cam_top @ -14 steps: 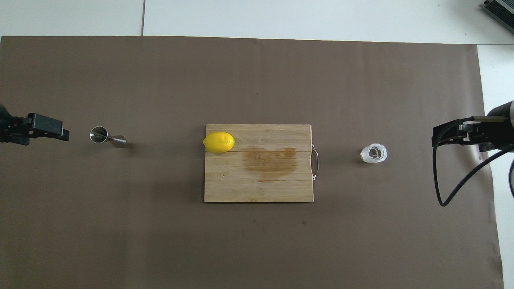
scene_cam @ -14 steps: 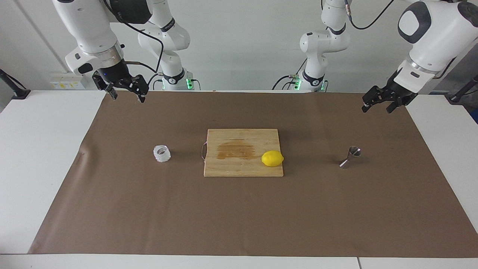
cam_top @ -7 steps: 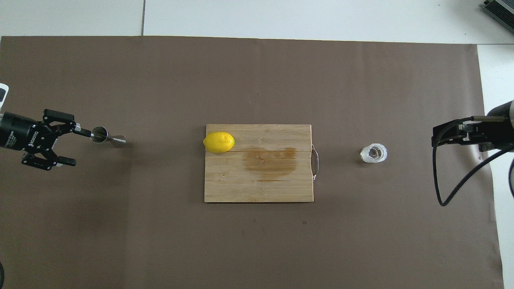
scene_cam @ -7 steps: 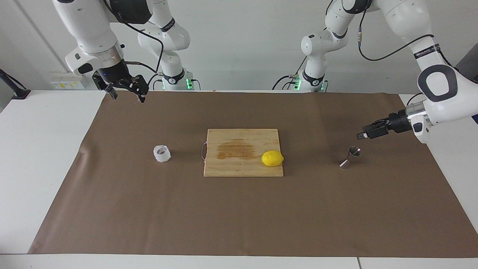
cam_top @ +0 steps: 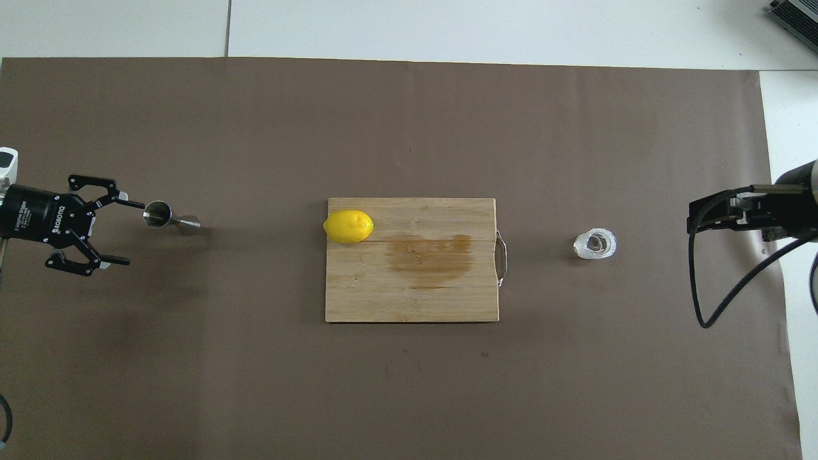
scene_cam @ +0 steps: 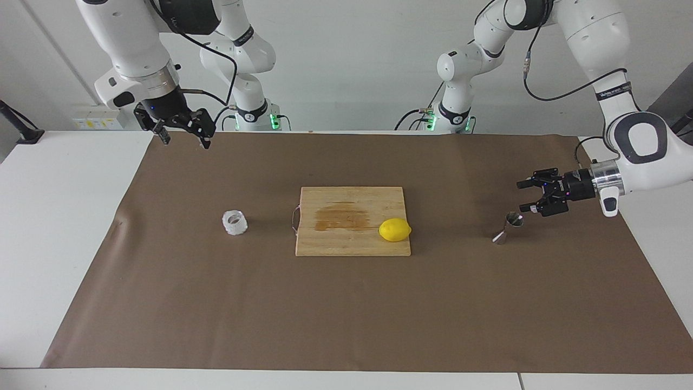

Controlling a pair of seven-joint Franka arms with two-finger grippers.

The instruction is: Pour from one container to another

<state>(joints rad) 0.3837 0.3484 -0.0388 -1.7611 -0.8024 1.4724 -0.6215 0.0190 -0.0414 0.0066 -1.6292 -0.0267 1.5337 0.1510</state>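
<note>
The knobbly clear glass cup (scene_cam: 235, 222) stands on the brown mat toward the right arm's end; it also shows in the overhead view (cam_top: 595, 244). The steel jigger (scene_cam: 509, 227) stands on the mat toward the left arm's end, and the overhead view (cam_top: 160, 214) shows its open top. My left gripper (scene_cam: 524, 196) is open and empty. It slants downward, well above the mat, and points at the jigger from the table's end. In the overhead view the left gripper (cam_top: 130, 233) has one fingertip close to the jigger's rim. My right gripper (scene_cam: 184, 140) is open and empty and waits high over the mat's end near its base.
A wooden cutting board (scene_cam: 346, 246) with a wet stain and a metal handle lies mid-table between cup and jigger. A yellow lemon (scene_cam: 394, 229) sits on its end toward the jigger. White tabletop borders the mat (scene_cam: 346, 314).
My left arm has swung down from high above the mat's end to near the jigger, and its gripper has turned to a slant with the fingers spread. The right arm, cup and jigger have not moved.
</note>
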